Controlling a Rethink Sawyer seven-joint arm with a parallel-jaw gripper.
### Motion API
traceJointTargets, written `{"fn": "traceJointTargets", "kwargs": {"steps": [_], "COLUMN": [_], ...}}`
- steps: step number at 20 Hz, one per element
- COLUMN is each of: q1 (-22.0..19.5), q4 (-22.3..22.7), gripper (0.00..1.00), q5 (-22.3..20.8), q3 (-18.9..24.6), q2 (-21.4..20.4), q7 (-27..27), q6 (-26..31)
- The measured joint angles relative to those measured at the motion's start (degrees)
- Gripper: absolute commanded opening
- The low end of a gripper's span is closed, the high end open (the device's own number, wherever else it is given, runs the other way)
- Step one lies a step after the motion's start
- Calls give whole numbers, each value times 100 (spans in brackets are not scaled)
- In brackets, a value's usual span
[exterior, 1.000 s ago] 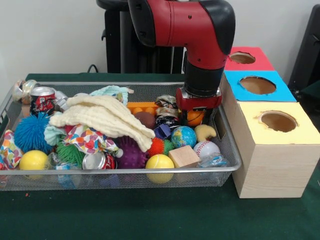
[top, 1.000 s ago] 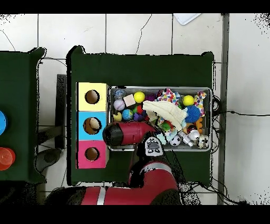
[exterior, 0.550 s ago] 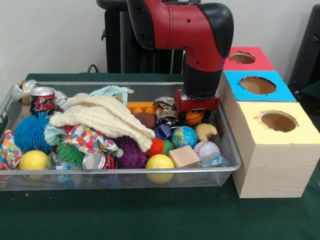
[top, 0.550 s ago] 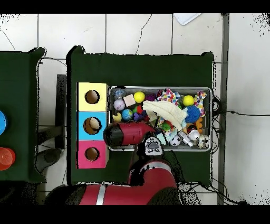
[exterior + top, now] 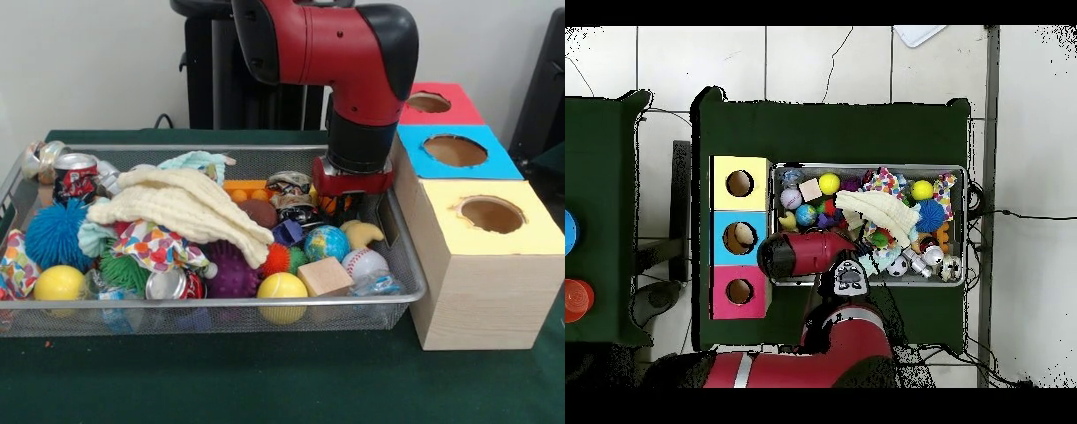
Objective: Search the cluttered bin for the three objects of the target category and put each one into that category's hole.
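Observation:
The wire mesh bin [image 5: 265, 303] is packed with toys, cans and cloths. My gripper [image 5: 350, 203] hangs low over its right rear corner, beside the blue box [image 5: 494, 163]. Only a sliver of an orange ball [image 5: 332, 205] shows under it. Just in front lie a globe ball [image 5: 325, 241], a baseball [image 5: 364, 262] and a yellow curved toy [image 5: 360, 232]. Nearer the front rim sit a yellow ball [image 5: 282, 285] and a wooden block [image 5: 324, 276]. In the overhead view the arm [image 5: 803, 253] covers the gripper and that end of the bin [image 5: 865, 166].
Three boxes with round holes stand beside the bin: yellow [image 5: 492, 215], blue, and red [image 5: 429, 102]. A cream cloth [image 5: 185, 208] drapes over the bin's middle. A blue spiky ball [image 5: 55, 234], cans [image 5: 75, 172] and another yellow ball [image 5: 59, 283] fill the left end.
The gripper has shifted slightly to the right. The orange ball that showed plainly beneath it is now almost hidden behind it.

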Motion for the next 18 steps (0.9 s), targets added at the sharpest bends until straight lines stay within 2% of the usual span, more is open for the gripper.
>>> {"fn": "traceJointTargets", "kwargs": {"steps": [8,12,16,18], "q1": [17,60,174,254], "q4": [3,56,166,182], "gripper": [0,0,0,0], "q5": [13,12,11,14], "q3": [-9,-12,-84,-166], "q2": [-23,-197,-640,-969], "q7": [0,0,-1,-1], "q6": [2,79,608,1156]}}
